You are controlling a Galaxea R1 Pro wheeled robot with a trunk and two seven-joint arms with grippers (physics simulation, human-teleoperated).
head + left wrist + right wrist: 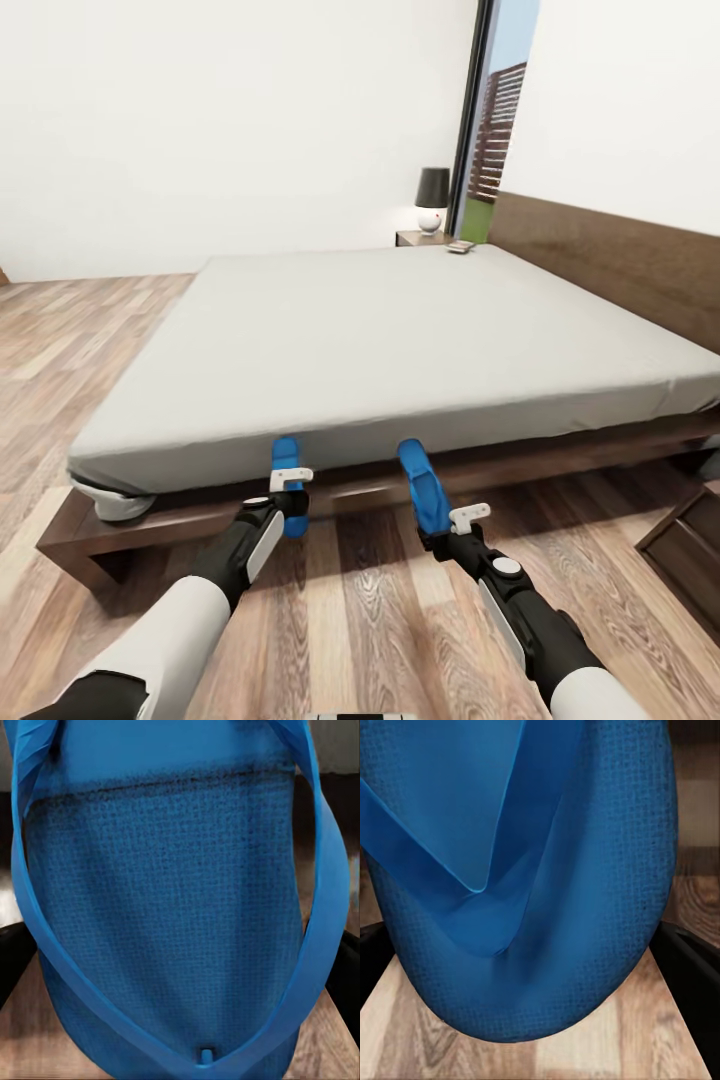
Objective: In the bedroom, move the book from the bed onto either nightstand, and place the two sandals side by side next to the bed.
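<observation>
Facing the one low wide bed (400,340) with its pale grey mattress, the robot has neither job finished, I judge. One small thin book (461,246) lies at the far corner, near one reddish-brown wooden nightstand (418,238). Two blue rubber sandals are off the wood-plank floor (90,330), one (286,462) clamped in the left gripper (293,497), one (424,490) in the right gripper (445,525).

The sandal (172,922) in my left fingers has a matt, finely woven-textured blue sole and smooth rubbery straps. The floor (380,620) is grained wood plank with slight sheen; the bed (400,340) mattress looks matt pale cloth.
</observation>
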